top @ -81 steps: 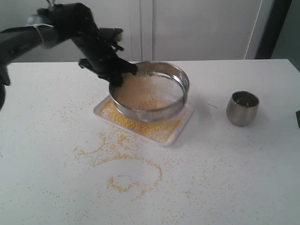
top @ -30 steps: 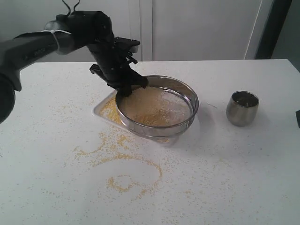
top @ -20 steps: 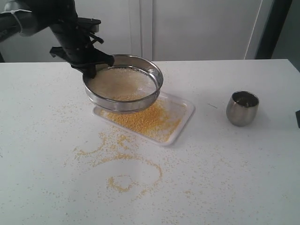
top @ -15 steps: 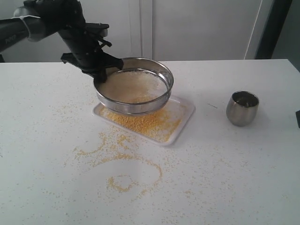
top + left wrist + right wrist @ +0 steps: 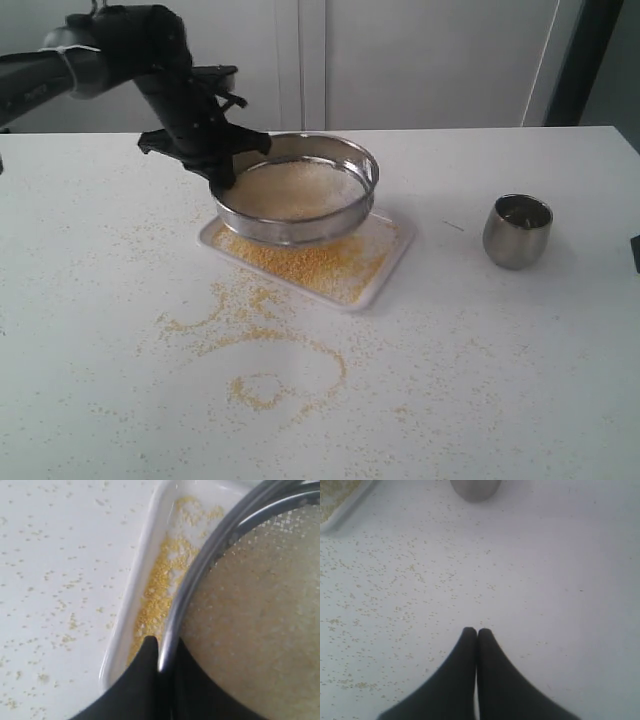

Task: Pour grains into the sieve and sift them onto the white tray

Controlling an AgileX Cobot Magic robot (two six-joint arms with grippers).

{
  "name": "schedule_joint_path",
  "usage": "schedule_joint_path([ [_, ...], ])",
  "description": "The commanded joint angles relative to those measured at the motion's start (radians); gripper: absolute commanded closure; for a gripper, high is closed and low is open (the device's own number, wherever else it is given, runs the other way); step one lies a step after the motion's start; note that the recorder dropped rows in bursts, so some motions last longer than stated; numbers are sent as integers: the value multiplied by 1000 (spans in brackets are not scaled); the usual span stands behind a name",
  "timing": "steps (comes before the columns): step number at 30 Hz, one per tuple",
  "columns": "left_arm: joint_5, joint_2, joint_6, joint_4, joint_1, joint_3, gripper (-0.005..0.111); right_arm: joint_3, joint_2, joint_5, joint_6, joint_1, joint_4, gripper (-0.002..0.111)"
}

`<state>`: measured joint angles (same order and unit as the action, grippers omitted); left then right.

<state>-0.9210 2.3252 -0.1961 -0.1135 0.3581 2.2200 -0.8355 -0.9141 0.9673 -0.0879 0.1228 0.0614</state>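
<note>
My left gripper (image 5: 222, 175) is shut on the rim of the sieve (image 5: 300, 225) and holds it above the left part of the white tray (image 5: 388, 258). In the left wrist view one finger (image 5: 145, 655) sits outside the steel rim (image 5: 200, 575) and the other inside, over the mesh. Pale grains (image 5: 295, 190) lie in the sieve. Golden-yellow grains (image 5: 310, 265) cover the tray floor below it (image 5: 160, 590). My right gripper (image 5: 477, 630) is shut on nothing, hanging over the grain-speckled table.
A small steel cup (image 5: 517, 231) stands upright to the right of the tray, also in the right wrist view (image 5: 475, 487). Spilled yellow grains form loops and trails on the white table (image 5: 270, 345) in front of the tray. A white wall stands behind the table.
The left gripper swung the sieve from low on the tray's right up and away to the left, then back right; it now hangs over the tray's left part. The right gripper stayed still.
</note>
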Motion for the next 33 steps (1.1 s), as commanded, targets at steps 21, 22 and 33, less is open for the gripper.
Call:
schedule_joint_path([
  [21,46,-48,64,-12,39,-9,107,0,4,-5,5,-1,3,108],
  [22,29,-48,29,-27,19,-9,107,0,4,-5,5,-1,3,108],
  [33,-15,-47,125,-223,14,-30,107,0,4,-5,5,-1,3,108],
])
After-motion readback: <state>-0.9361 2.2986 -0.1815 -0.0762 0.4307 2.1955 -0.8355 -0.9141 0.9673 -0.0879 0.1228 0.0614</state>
